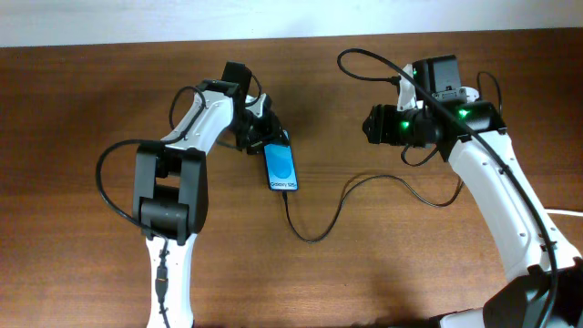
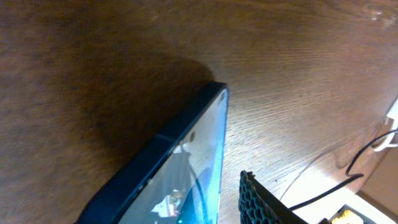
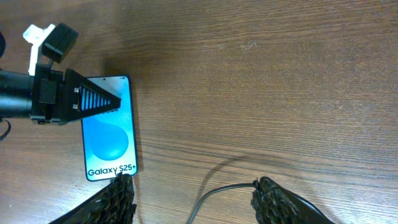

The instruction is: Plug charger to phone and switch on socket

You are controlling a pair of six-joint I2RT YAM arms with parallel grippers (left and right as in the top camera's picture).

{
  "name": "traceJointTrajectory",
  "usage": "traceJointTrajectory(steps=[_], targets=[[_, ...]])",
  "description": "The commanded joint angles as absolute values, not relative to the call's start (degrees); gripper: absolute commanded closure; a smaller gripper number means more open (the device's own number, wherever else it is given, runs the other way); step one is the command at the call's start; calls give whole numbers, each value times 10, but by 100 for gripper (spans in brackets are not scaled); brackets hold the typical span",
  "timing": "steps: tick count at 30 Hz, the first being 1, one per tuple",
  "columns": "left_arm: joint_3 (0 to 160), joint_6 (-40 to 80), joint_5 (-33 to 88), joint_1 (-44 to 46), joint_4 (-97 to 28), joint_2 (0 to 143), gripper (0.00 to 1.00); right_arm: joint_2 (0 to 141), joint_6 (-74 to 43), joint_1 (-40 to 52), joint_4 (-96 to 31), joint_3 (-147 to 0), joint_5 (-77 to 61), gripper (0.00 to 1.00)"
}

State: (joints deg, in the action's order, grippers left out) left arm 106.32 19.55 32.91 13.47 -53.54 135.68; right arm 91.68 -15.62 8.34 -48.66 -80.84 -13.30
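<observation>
Right tool (image 3: 194,184) open and empty, off phone's (image 3: 111,134) side; left tool (image 1: 262,126) at phone's top end, grip unreadable; charger (image 1: 314,235) looks seated in phone's bottom end, so next: socket switch, unseen here.

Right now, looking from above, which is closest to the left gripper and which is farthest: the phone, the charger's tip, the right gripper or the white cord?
1. phone, right beside the left gripper.
2. charger, its tip at the phone's lower end.
3. right gripper, across the table to the right.
4. white cord, at the far right edge.
</observation>
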Motion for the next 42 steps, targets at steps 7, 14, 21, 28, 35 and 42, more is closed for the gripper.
traceJointTrajectory(steps=[7, 14, 21, 28, 35, 42], targets=[[1124, 218, 164, 133, -619, 1351, 43, 921, -152, 82, -487, -815, -128, 30], [1255, 170, 163, 132, -684, 1340, 36, 921, -148, 82, -487, -815, -128, 25], [1433, 35, 171, 132, -746, 1247, 36, 841, -122, 74, -499, -846, -134, 26], [1434, 17, 111, 132, -818, 1212, 0, 708, -109, -268, -601, -966, -137, 21], [1434, 16, 111, 132, -818, 1212, 1, 890, -45, -407, -498, -966, -188, 21], [1434, 17, 111, 132, -818, 1212, 0, 1109, -85, -408, -398, -966, -225, 19]])
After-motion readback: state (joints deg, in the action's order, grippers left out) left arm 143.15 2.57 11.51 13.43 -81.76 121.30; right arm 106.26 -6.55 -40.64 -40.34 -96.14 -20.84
